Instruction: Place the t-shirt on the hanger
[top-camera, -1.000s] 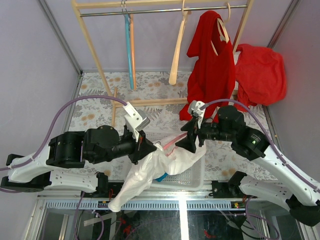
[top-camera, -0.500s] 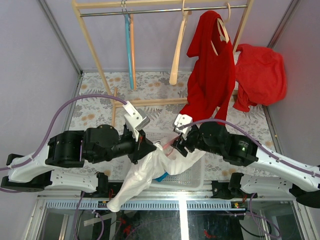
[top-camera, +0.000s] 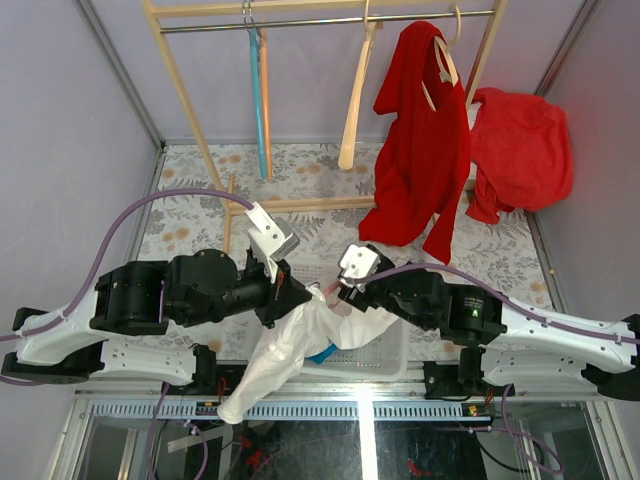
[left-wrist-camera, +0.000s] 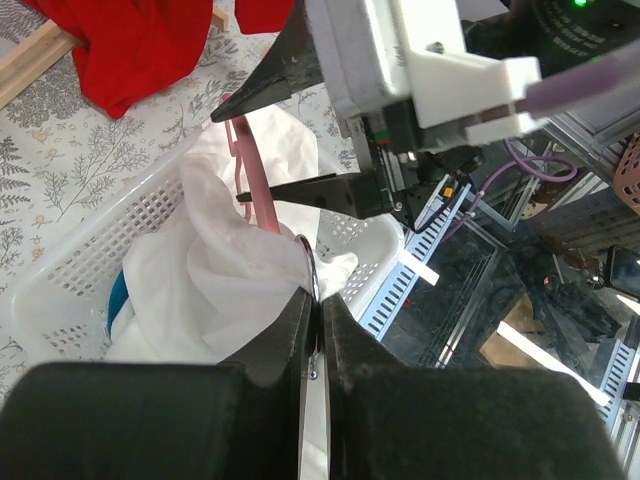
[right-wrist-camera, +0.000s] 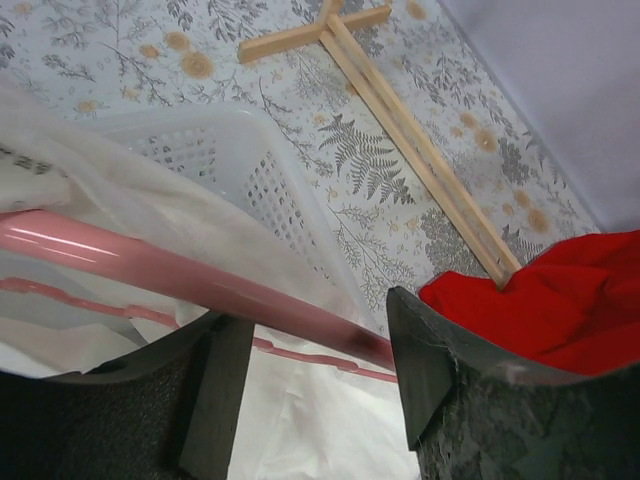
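Note:
The white t-shirt hangs half out of a white plastic basket, draped over the pale pink hanger. My left gripper is shut on the hanger's wire hook and holds it above the basket. My right gripper is open, and its jaws straddle the hanger's pink arm without closing on it. The t-shirt lies under that arm in the right wrist view. The left wrist view shows the t-shirt, the hanger and the right gripper spread around it.
A blue cloth lies in the basket under the t-shirt. A wooden rack stands at the back with a light blue hanger, a beige wooden hanger and a red garment. Another red garment lies to the right.
My right arm has turned its open gripper, which was already at the hanger's pink arm. The left gripper and the t-shirt have stayed put.

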